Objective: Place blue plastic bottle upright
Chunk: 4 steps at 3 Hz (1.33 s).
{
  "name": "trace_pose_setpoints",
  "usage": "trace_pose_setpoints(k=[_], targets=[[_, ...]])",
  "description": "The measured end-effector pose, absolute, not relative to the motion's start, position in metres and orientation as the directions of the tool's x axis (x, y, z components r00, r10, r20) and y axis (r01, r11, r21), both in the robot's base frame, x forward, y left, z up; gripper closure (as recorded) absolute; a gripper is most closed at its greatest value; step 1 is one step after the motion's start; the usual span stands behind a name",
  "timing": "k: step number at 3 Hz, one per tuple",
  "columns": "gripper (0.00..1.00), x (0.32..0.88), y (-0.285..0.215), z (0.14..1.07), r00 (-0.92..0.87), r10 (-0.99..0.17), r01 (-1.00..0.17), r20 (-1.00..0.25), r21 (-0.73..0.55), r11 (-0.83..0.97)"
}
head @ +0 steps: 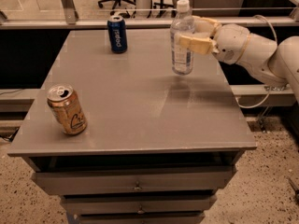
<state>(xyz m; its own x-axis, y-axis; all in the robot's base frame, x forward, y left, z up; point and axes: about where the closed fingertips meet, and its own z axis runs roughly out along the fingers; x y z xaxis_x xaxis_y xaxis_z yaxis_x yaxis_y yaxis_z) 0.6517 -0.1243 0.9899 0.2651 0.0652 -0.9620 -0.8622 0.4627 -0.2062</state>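
Camera view is showing the tool point(188, 32) reaching in from the right, over the back right part of the table point(140, 125). Its two fingers point(197, 44) are closing on the upper body of the bottle point(181, 59), one on each side, gripping it just below the shoulder. The bottle is standing upright in that grip, white cap on top, its base low over the table; whether the base is touching the surface I cannot tell. The white arm point(252, 50) is stretching away to the right edge. A blue can point(117, 34) is standing upright near the back edge, well apart from the bottle. A gold can point(67, 109) is sitting near the front left corner, upright
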Motion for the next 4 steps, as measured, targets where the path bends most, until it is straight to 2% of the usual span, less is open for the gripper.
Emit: trace_pose_setpoints(k=[2, 3, 4], targets=[[1.0, 0.652, -0.131, 0.976, 0.253, 0.118, -0.89, -0.96, -0.183, 0.417], [0.88, 0.652, -0.134, 0.966, 0.244, 0.122, -0.902, -0.962, -0.178, 0.394], [0.66, 0.653, -0.136, 0.956, 0.237, 0.122, -0.91, -0.964, -0.177, 0.374]])
